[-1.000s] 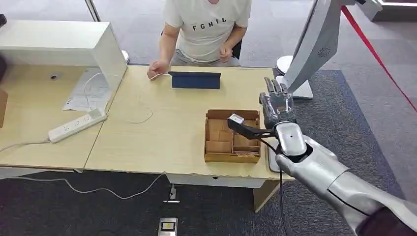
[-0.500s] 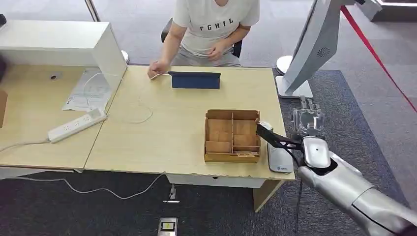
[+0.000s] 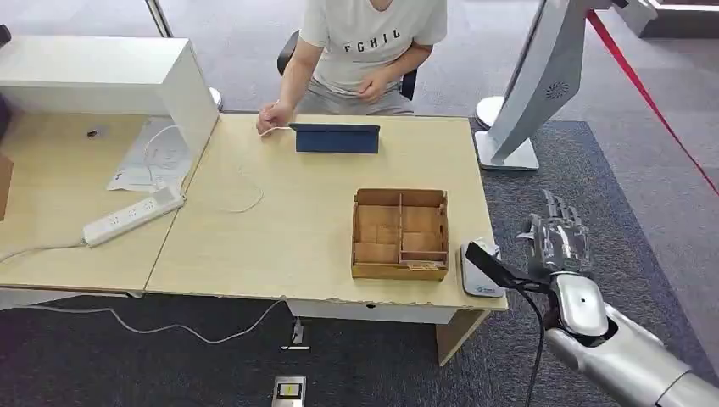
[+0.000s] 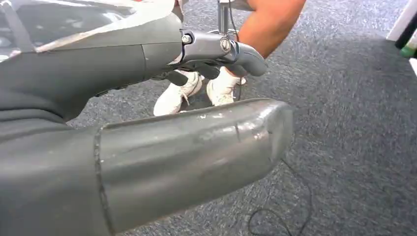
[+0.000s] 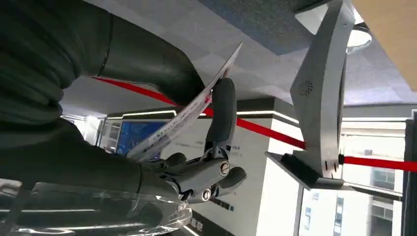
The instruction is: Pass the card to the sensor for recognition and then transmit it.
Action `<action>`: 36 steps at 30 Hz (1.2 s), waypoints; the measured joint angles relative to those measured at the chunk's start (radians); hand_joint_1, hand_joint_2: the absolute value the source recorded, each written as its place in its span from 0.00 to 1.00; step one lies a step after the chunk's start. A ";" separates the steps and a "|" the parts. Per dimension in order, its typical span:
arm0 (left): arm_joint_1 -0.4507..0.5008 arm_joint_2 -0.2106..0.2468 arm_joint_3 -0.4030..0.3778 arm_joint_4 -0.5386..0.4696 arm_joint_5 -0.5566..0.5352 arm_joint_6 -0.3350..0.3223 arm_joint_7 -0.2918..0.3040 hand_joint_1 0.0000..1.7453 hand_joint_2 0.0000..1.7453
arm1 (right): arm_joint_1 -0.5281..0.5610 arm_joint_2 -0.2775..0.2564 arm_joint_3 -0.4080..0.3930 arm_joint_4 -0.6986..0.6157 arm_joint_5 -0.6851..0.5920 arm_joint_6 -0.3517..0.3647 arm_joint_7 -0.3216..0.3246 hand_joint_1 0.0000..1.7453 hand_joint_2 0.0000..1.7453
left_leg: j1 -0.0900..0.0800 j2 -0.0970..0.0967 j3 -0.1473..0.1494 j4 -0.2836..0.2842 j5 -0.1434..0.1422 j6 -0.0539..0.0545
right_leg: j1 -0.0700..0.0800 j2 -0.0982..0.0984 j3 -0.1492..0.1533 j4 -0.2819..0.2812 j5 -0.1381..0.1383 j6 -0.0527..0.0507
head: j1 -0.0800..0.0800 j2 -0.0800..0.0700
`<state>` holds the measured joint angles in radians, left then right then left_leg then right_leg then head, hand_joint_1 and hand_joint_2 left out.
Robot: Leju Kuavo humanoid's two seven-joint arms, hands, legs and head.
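The right robot hand (image 3: pixel 555 240) pinches the card (image 5: pixel 184 115), off the counter (image 3: pixel 288 246) beside the sensor (image 3: pixel 481 270) (reading apparently unfinished); passing it on remains. Left robot hand (image 4: pixel 187 123): open and empty.

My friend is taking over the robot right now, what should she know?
Right hand: out past the table's right edge, over the carpet, pinching the card between thumb and finger.
Left hand: hanging low above the carpet, fingers open, holding nothing.
Sensor: the white pad on the table's right front corner, beside the cardboard box.
Done: the card is held. Whether it has been read, I cannot tell.
Left: hold the card to the sensor if needed, then probably pass it to the person seated across the table.
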<state>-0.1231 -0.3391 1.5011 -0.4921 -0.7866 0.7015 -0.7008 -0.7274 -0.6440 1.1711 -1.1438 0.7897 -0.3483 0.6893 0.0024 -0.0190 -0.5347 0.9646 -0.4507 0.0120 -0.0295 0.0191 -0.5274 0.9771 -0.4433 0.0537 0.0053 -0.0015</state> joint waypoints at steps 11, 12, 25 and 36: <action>-0.003 0.000 -0.015 0.000 -0.002 0.000 -0.001 0.00 0.00 | 0.045 -0.016 -0.006 -0.116 0.027 0.021 -0.024 1.00 1.00 | 0.000 0.000 0.000 0.000 0.000 0.000 | 0.000 0.000 0.000 0.000 0.000 0.000 | 0.000 0.000; -0.003 -0.001 -0.018 0.000 0.009 0.000 -0.001 0.00 0.00 | 0.050 -0.016 -0.006 -0.119 0.027 0.023 -0.024 1.00 1.00 | 0.000 0.000 0.000 0.000 0.000 0.000 | 0.000 0.000 0.000 0.000 0.000 0.000 | 0.000 0.000; -0.002 -0.005 -0.070 0.000 0.038 0.000 -0.001 0.00 0.00 | 0.095 -0.002 -0.006 -0.106 -0.020 0.036 -0.077 1.00 1.00 | 0.000 0.000 0.000 0.000 0.000 0.000 | 0.000 0.000 0.000 0.000 0.000 0.000 | 0.000 0.000; 0.000 -0.005 -0.101 0.000 0.038 0.000 -0.001 0.00 0.00 | 0.106 0.044 -0.002 -0.041 -0.041 0.025 -0.140 1.00 1.00 | 0.000 0.000 -0.001 -0.001 0.000 0.000 | 0.001 0.000 0.000 0.000 0.000 0.000 | 0.000 0.000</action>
<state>-0.1235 -0.3441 1.3996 -0.4921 -0.7488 0.7015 -0.7019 -0.6216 -0.5998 1.1696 -1.1849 0.7488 -0.3235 0.5493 0.0028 -0.0190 -0.5354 0.9641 -0.4507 0.0119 -0.0289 0.0192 -0.5272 0.9774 -0.4432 0.0533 0.0053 -0.0015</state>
